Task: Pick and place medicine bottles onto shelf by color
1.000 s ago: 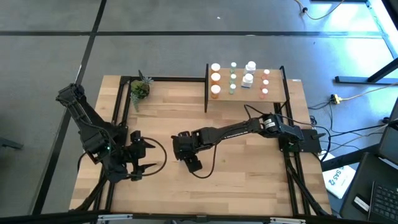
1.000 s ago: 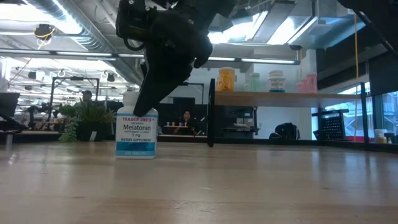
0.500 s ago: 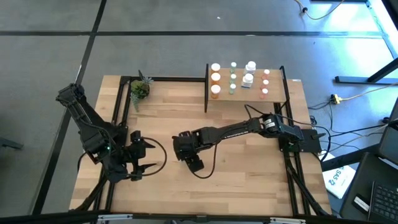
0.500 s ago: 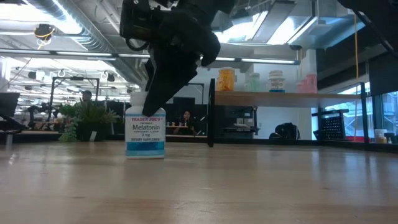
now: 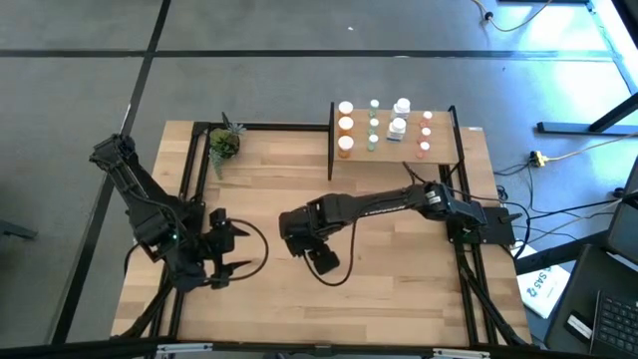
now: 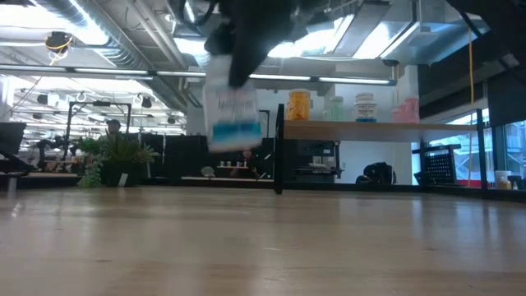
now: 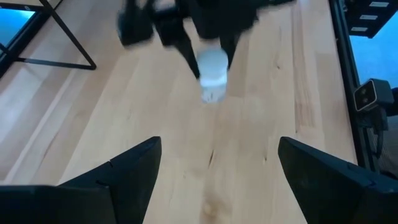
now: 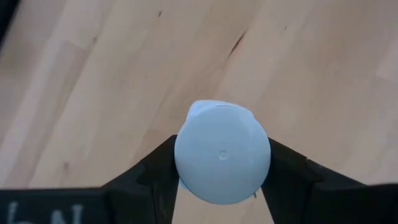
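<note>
White with a blue band at the bottom, the bottle point(image 6: 233, 117) now hangs in the air, well above the table point(image 6: 263, 247). A second ago it stood on the wood. So the lift has begun, and the next job, I think, is to carry it to the shelf point(image 6: 382, 129). The right gripper point(image 8: 222, 163) is clamped on the bottle near its cap, one dark finger on each side. Seen from above, that gripper point(image 5: 304, 234) is over the middle of the table. The bottle is blurry as it moves, so its label cannot be read right now. Just before, when it stood on the table, the label said "Melatonin" and "Trader Joe's". On the shelf at the back of the table, little bottles already stand in rows: orange point(image 5: 345, 125), green point(image 5: 373, 126), white point(image 5: 398, 126) and pinkish-red point(image 5: 425, 131). This white one likely belongs with the white ones. The left gripper point(image 5: 227, 257) waits over the table's left side with its fingers spread wide and nothing in them. A small plant point(image 5: 224, 143) sits at the back left corner.
</note>
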Available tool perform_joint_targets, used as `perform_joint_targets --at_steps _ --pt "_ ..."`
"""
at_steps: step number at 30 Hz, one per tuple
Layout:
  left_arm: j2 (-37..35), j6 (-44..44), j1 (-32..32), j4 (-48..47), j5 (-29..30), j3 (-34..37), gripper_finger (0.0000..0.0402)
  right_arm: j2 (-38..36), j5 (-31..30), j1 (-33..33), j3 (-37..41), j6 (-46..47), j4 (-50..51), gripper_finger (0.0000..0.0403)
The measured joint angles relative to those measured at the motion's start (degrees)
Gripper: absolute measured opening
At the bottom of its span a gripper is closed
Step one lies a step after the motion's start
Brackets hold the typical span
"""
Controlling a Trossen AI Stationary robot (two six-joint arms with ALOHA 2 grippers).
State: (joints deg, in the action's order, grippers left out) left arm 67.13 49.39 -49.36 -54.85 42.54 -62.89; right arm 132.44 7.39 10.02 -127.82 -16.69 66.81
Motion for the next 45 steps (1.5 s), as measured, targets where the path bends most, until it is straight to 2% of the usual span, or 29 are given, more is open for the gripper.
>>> perform_joint_targets --at_steps 5,15,20,27,33,36,40,45 --pt "0.0 0.0 -0.05 -0.02 -0.02 0.0 0.0318 -0.04 -0.21 -0.02 -7.24 1.43 7.92 0.0189" --pt "0.0 0.0 -0.04 -0.02 -0.23 0.0 0.0318 -6.67 -0.23 -0.02 -6.41 4.6 12.49 0.0189" --pt "0.0 -0.02 -0.04 -0.03 -0.22 0.0 0.0318 -10.32 -0.47 -0.02 -6.43 7.57 18.4 0.0184" --pt "0.01 -0.35 -0.04 -0.04 0.31 0.0 0.0318 -16.1 -7.01 -0.05 -6.39 11.38 23.25 0.0188" --pt "0.02 -0.46 -0.04 -0.07 0.44 0.02 0.0318 -23.78 -8.51 -1.39 -6.35 14.35 23.25 0.0184" --pt "0.04 -0.48 -0.04 -0.08 0.44 0.02 0.0318 -28.35 -12.5 -1.7 -4.77 17.47 23.17 0.0188" --pt "0.04 -0.84 -0.04 -0.11 1.3 0.02 0.0318 -34.59 -17.7 -1.65 1.32 20.72 23.2 0.0186" --pt "0.04 -3.05 -0.02 -0.02 7.95 0.02 0.0318 -42.75 -23.65 -1.66 13.14 26.84 21.54 0.0187"
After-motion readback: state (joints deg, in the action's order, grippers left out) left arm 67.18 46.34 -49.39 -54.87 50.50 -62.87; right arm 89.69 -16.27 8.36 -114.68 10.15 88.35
